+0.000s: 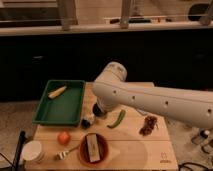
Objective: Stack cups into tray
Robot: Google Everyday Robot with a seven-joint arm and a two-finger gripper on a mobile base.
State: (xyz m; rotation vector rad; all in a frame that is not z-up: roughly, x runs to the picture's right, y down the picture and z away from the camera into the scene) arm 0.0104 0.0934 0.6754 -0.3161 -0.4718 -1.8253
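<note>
The green tray (61, 107) sits at the table's back left, with a yellow corn-like piece (57, 92) in its far part. My white arm reaches in from the right and bends down. The gripper (96, 113) is well above the table, just right of the tray's near right corner. A small dark round cup (88, 121) stands right below and beside it. I cannot tell whether the gripper touches it. No pale green cup shows; the arm may hide it.
A red-brown bowl (102, 155) at the front holds a flat brownish block. A white round tub (32, 150) is at the front left, next to an orange fruit (63, 137) and a small pale utensil (62, 154). A green pepper (116, 119) and a dark red clump (148, 125) lie to the right.
</note>
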